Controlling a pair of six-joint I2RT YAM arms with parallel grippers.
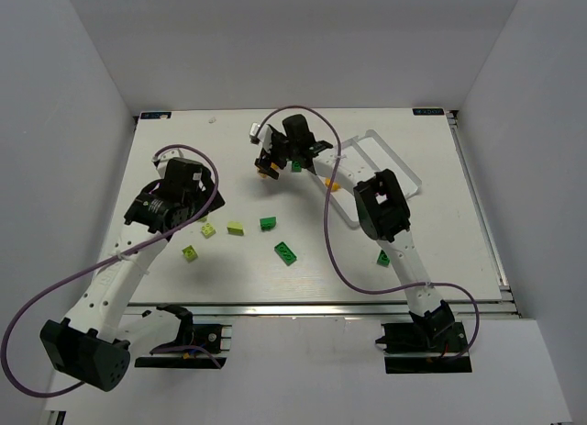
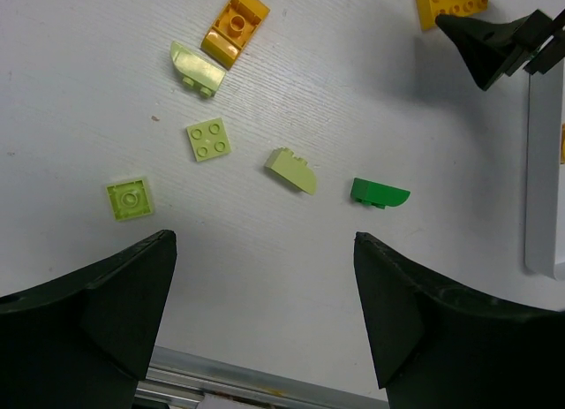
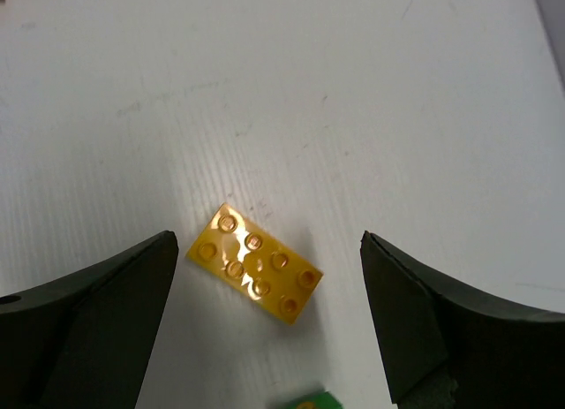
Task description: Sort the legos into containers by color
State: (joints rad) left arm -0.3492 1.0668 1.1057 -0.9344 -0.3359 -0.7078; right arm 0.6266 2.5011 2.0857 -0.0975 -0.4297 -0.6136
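Hovering right claw [image 3: 266,238], spread wide, orange brick [image 3: 256,261] lying directly beneath its gap

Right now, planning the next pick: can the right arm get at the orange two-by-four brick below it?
Probably yes. The right arm hangs over the orange two-by-four brick, jaws open wide either side, nothing lying on it; a green brick nearby does not touch it.

The right arm [image 1: 381,209] hides much of the white tray [image 1: 400,165]; the view's lower edge cuts a green brick [image 3: 311,400], perhaps square.
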